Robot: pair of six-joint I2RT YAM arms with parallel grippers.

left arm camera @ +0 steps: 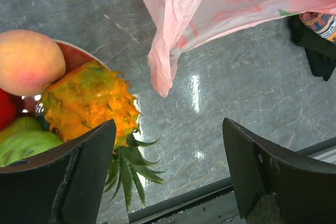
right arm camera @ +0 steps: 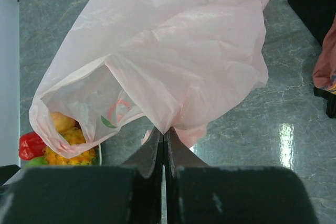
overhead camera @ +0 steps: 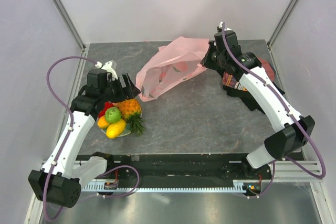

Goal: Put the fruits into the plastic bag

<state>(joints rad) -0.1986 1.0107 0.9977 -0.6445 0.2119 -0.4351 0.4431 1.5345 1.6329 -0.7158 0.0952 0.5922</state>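
Fruits [overhead camera: 118, 116] heaped at lower left of the top view, on a plate [left arm camera: 73, 56] that is mostly hidden under them: pineapple [overhead camera: 130, 109] at the right of the heap with leaves pointing down-frame, green one [overhead camera: 112, 115] in the middle, yellow one [overhead camera: 116, 128] at the bottom, red piece [overhead camera: 106, 107] at the upper left. Peach [left arm camera: 29, 61] shows at the left edge of the left wrist view, touching the pineapple. Bag [overhead camera: 170, 69] hangs upper centre above the table [overhead camera: 199, 119], up-right of the plate and near it but apart. Its mouth gapes toward the lower left, and the heap shows through the film in the right wrist view. Right gripper [right arm camera: 164, 137] at the bag's right end, fingers pressed together on a pinch of the plastic. Left gripper [left arm camera: 169, 127] spread wide with nothing between the fingers, over bare table just beside the pineapple. Dark cloth [left arm camera: 314, 51] at right, beyond the bag.
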